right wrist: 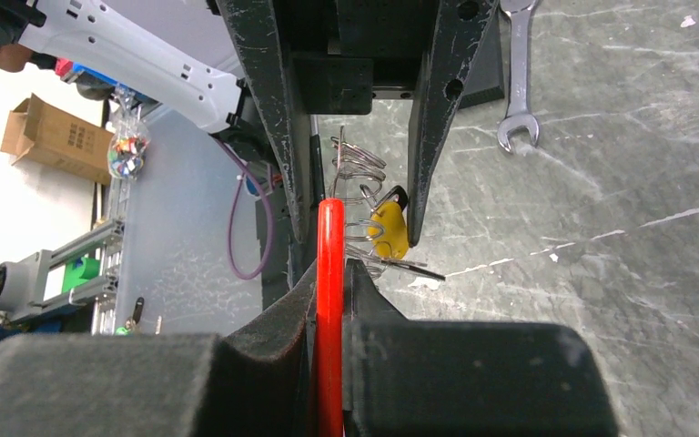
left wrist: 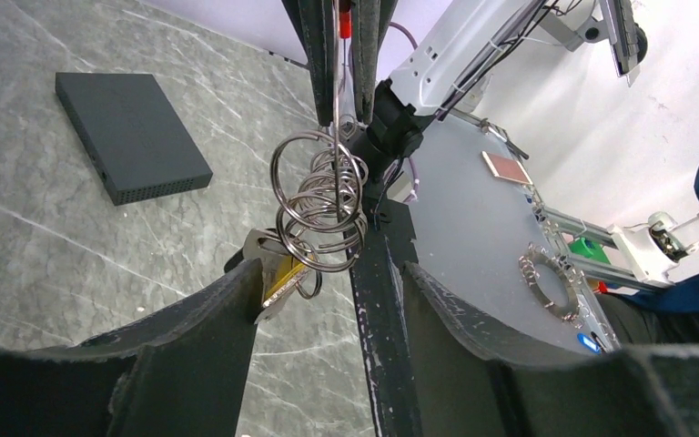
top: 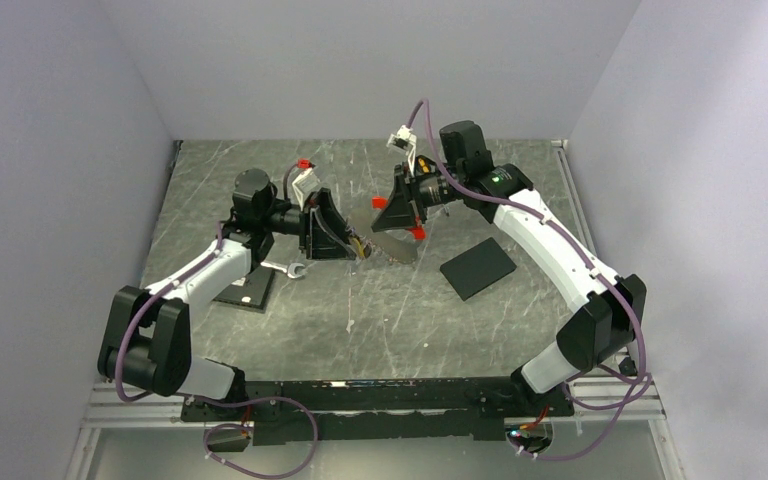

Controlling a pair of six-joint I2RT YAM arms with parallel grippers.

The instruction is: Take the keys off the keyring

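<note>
The keyring shows as a stack of thin silvery wire rings (left wrist: 319, 209), held in the air between my two grippers. A brass-yellow and a silvery key (left wrist: 273, 273) hang from it. My left gripper (left wrist: 314, 273) is open at the bunch: the keys are close to one finger (left wrist: 209, 337) and the lowest ring is clear of the other. My right gripper (right wrist: 330, 273) is shut on the red plastic strip (right wrist: 330, 309). A straight wire runs taut from the strip to the rings. The right wrist view shows the rings (right wrist: 359, 173) and a yellow key (right wrist: 390, 232). In the top view the bunch (top: 365, 246) sits between the left gripper (top: 345, 243) and the right gripper (top: 400, 215).
A flat black box (top: 477, 267) lies on the marble table to the right of the grippers, and it also shows in the left wrist view (left wrist: 132, 137). A silver wrench (top: 288, 268) lies below the left gripper. A black pad (top: 245, 290) sits under the left arm.
</note>
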